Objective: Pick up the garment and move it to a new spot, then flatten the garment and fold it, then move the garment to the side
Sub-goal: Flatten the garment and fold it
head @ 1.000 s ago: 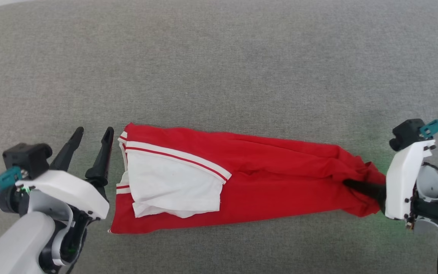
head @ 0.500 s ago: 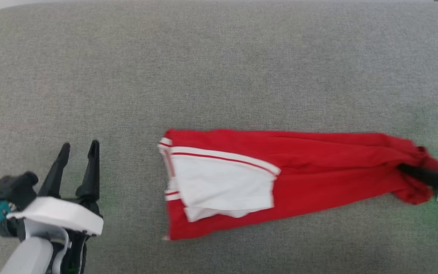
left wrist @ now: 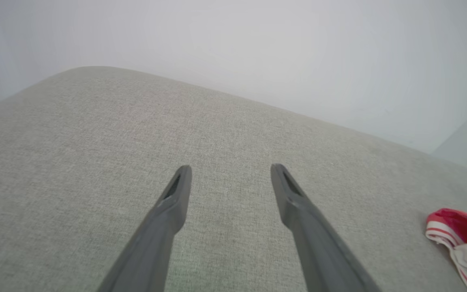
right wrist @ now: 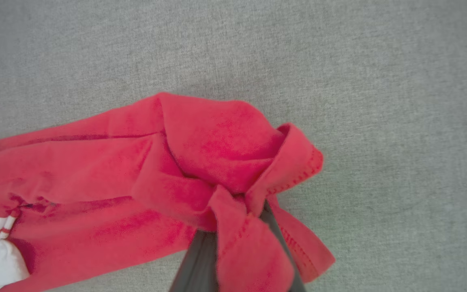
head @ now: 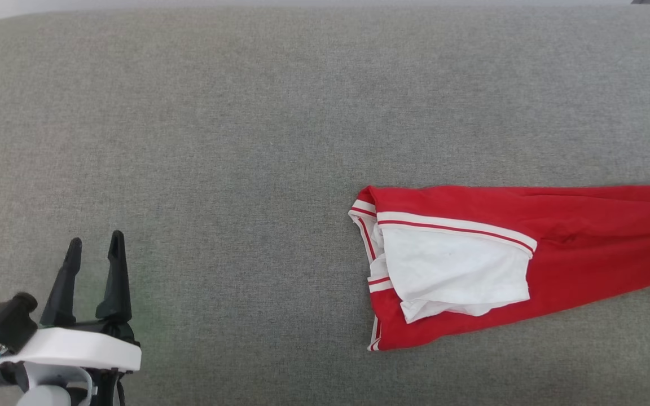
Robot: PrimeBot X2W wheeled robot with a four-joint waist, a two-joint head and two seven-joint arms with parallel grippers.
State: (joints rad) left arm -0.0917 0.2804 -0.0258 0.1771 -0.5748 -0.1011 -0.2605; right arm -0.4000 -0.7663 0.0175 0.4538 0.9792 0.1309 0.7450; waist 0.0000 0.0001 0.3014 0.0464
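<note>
1. Lower left of the head view: the left gripper (head: 95, 238) stands released, its two long dark fingers spread apart and pointing up the frame with nothing between them. It is well apart from the jersey.
2. In the left wrist view the same gripper (left wrist: 231, 168) shows its fingers parted over bare cloth. A pale wall (left wrist: 258, 48) rises behind the far edge of the surface.
3. A grey woven upholstered surface (head: 246, 113) runs across the head view from edge to edge.
4. Right half of the head view: the red jersey (head: 584, 248) lies on that surface, drawn out into a long band that runs off the right edge of the frame.
5. Its left end carries a white short sleeve (head: 455, 265) folded over the red body, edged with red-and-white striped trim (head: 449, 223). The face that shows is plain red and white cloth.
6. A small corner of the jersey (left wrist: 456, 227) shows at the lower right of the left wrist view.
7. Right wrist view: the right gripper (right wrist: 239, 219) is clenched on the bunched, stitched end of the jersey (right wrist: 201, 150). Red folds wrap over its dark fingers (right wrist: 199, 265) at the bottom middle of the frame.
8. From that grip the cloth trails to the left edge of the frame, where a bit of white sleeve shows at the lower left corner.
</note>
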